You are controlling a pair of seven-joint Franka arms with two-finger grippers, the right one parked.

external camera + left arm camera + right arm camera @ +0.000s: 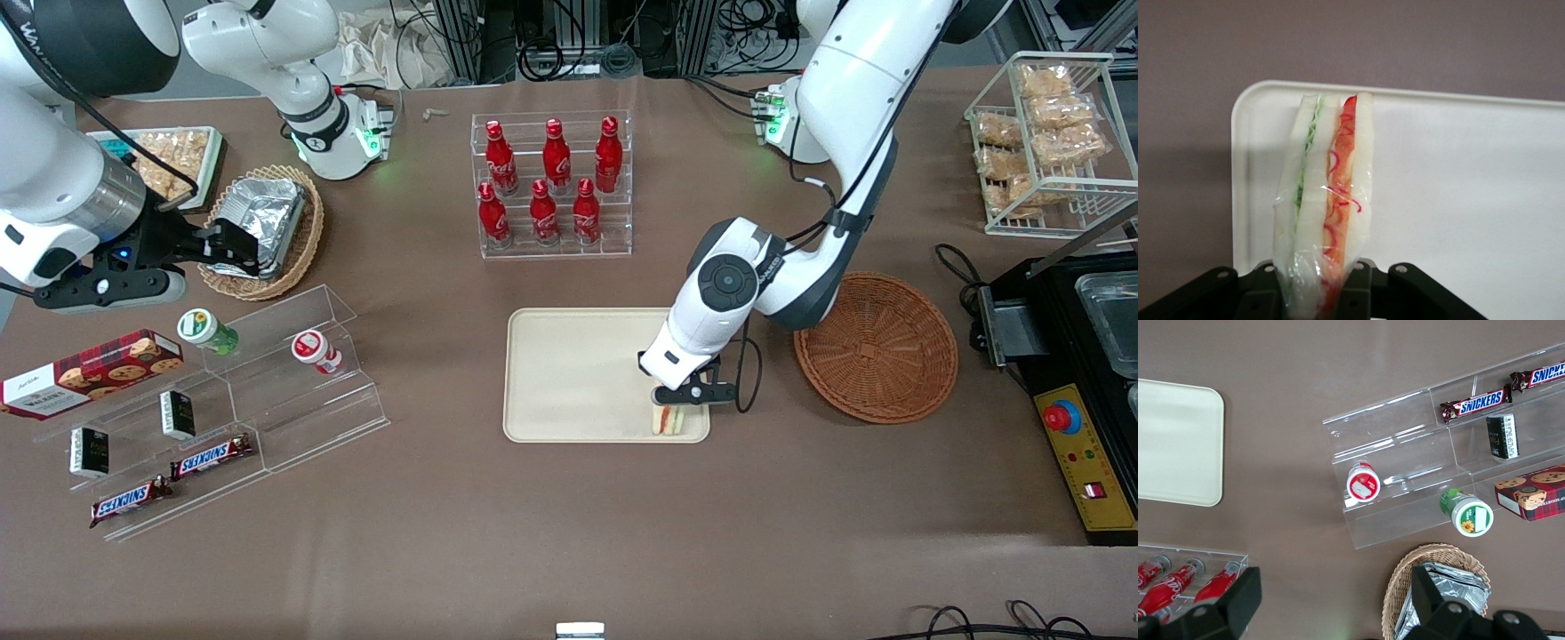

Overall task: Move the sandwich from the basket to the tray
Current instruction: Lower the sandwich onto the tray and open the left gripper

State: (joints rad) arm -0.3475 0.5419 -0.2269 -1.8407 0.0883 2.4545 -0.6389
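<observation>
The sandwich (669,420), a plastic-wrapped wedge of white bread with green and red-orange filling, stands on edge over the corner of the cream tray (569,373) that is nearest the front camera, toward the working arm's end. My left gripper (683,397) is directly above it, shut on its upper end. In the left wrist view the sandwich (1328,200) runs out from between the black fingers (1265,297) of the gripper (1321,293) above the tray (1458,200). I cannot tell whether it touches the tray. The reddish-brown basket (876,347) lies beside the tray with nothing in it.
A clear rack of red bottles (551,182) stands farther from the front camera than the tray. Stepped acrylic shelves (267,382) with snacks and a tan basket holding foil (267,227) lie toward the parked arm's end. A wire snack rack (1049,142) and black machine (1076,373) sit at the working arm's end.
</observation>
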